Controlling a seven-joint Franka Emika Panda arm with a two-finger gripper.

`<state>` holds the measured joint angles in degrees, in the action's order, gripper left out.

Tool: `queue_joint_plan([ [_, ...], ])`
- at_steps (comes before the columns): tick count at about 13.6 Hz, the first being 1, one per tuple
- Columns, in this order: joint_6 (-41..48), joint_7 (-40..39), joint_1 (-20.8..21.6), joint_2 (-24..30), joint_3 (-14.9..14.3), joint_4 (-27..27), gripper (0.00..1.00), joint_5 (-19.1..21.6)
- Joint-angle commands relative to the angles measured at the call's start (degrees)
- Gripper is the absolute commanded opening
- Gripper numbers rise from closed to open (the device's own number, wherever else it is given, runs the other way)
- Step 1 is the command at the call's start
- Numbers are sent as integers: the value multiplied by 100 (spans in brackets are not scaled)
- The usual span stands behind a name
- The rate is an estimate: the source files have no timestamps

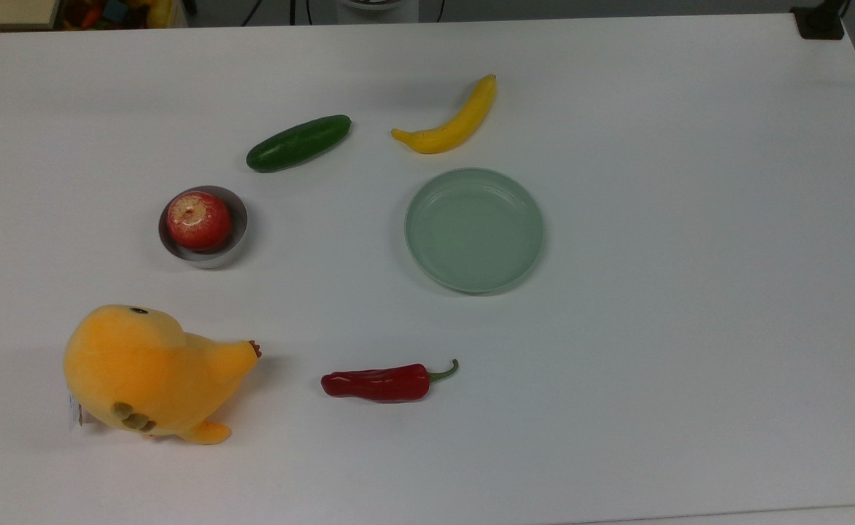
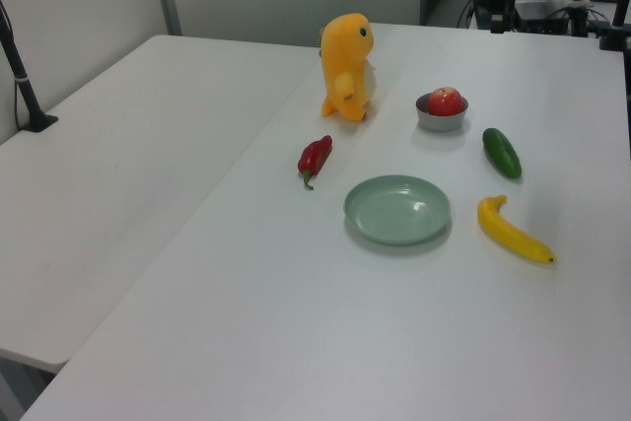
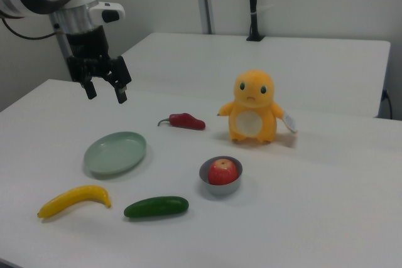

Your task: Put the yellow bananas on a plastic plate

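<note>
White table [image 1: 690,292]: yellow banana lies just beside empty plastic plate [image 1: 475,230]. Gripper [image 3: 105,90] is held aloft, fingers apart; approach stage; descent onto banana is required.

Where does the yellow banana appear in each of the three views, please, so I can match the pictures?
Top view: the yellow banana lies above centre, just above the plastic plate.
Left view: lower right, to the plate's right.
Right view: lower left, in front of the plate.
Shared landmark: the cucumber beside the banana in every view.
</note>
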<state>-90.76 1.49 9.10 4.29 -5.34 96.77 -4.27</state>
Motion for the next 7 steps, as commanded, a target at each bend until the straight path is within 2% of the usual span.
queue_joint_plan([
  [1,23,53,48,55,-28,79,100,23],
  [7,-3,53,39,46,-28,79,100,23],
])
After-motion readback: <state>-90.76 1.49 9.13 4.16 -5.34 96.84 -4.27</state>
